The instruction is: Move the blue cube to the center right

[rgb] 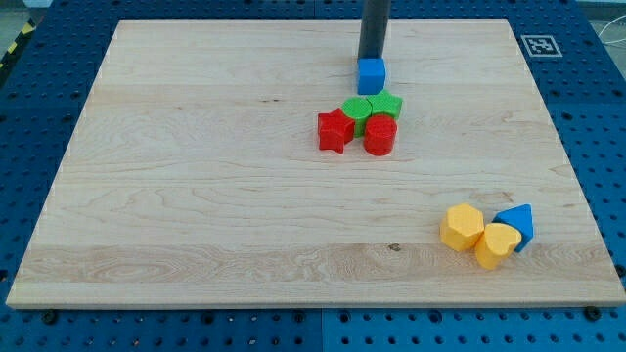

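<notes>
- My tip (371,59) is set touching the far side of the blue cube (371,75), nothing held; a near-right push is judged intended.
- The cube lies far of centre, just beyond the green blocks (373,107) and red blocks (359,132).
- No long axis is shown; faces sit roughly square to the wooden board (196,196).
</notes>
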Tool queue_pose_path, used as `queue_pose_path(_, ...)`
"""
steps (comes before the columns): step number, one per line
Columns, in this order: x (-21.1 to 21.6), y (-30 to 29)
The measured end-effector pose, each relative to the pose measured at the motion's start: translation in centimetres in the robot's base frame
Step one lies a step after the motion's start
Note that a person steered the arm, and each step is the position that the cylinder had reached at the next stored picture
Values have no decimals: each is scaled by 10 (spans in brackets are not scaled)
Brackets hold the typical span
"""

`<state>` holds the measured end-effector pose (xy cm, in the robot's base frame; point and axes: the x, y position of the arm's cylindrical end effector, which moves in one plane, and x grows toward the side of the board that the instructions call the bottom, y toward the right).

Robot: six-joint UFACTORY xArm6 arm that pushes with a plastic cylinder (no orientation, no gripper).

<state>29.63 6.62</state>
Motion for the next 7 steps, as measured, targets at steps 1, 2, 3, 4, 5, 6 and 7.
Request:
queue_pose_path(1, 15, -24)
queue_pose_path(2, 30, -35)
queue_pose_path(3, 49, -34)
queue_pose_path(4, 56, -20)
queue_pose_path(5, 43, 1)
queue_pose_path(6, 48, 27)
queue_pose_path(7, 71, 42)
